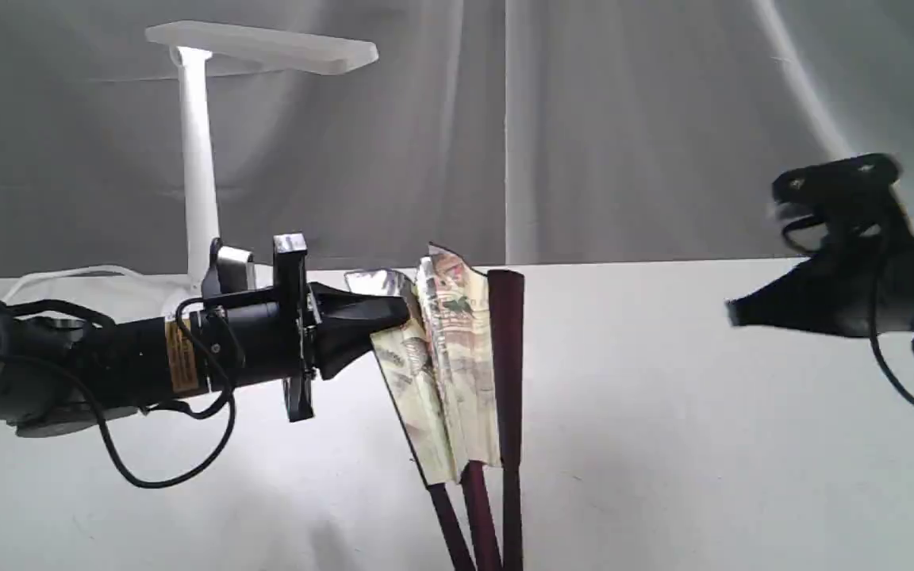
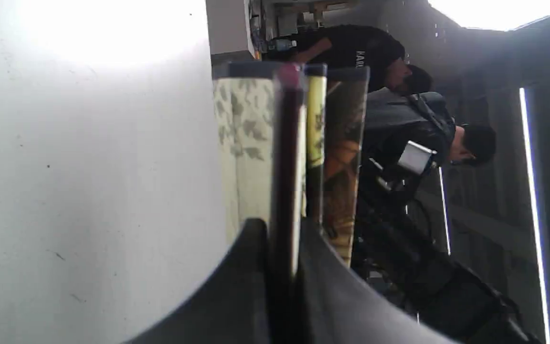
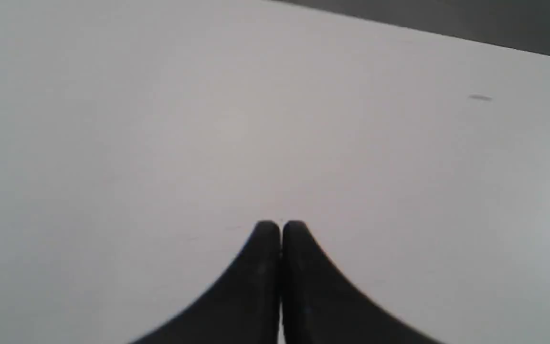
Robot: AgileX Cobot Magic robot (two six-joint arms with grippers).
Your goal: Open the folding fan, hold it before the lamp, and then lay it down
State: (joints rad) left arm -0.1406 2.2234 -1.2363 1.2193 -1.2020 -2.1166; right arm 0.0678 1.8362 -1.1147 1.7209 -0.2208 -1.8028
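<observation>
The fan [image 1: 457,357] is up off the worktop [image 1: 703,444], standing roughly upright, and it is only a crack open. A few painted pleats show between the maroon sticks, with the rest bunched tight. So the opening step is begun but, by the look of it, far from finished.

The left claw [image 1: 397,316] comes in level from 9 o'clock and pinches the fan near its upper half. The left wrist view settles it: the claw [image 2: 282,234] is pressed onto a dark maroon rib, paper folds on either side.

Over at 3 o'clock of the fan, well apart from it, the right claw [image 1: 735,312] hangs above the worktop. Its own camera shows the claw [image 3: 280,229] pressed together on nothing, bare worktop beneath.

The lamp [image 1: 197,159] stands at about 10 o'clock of the fan, behind the left arm, its bar head high above. The fan is not in front of it yet.

Judging the score: lift done, spread hardly started. What seems to remain is taking the far side of the fan and drawing it wide, then the showing before the lamp, then the laying down. Most of the task is ahead.
</observation>
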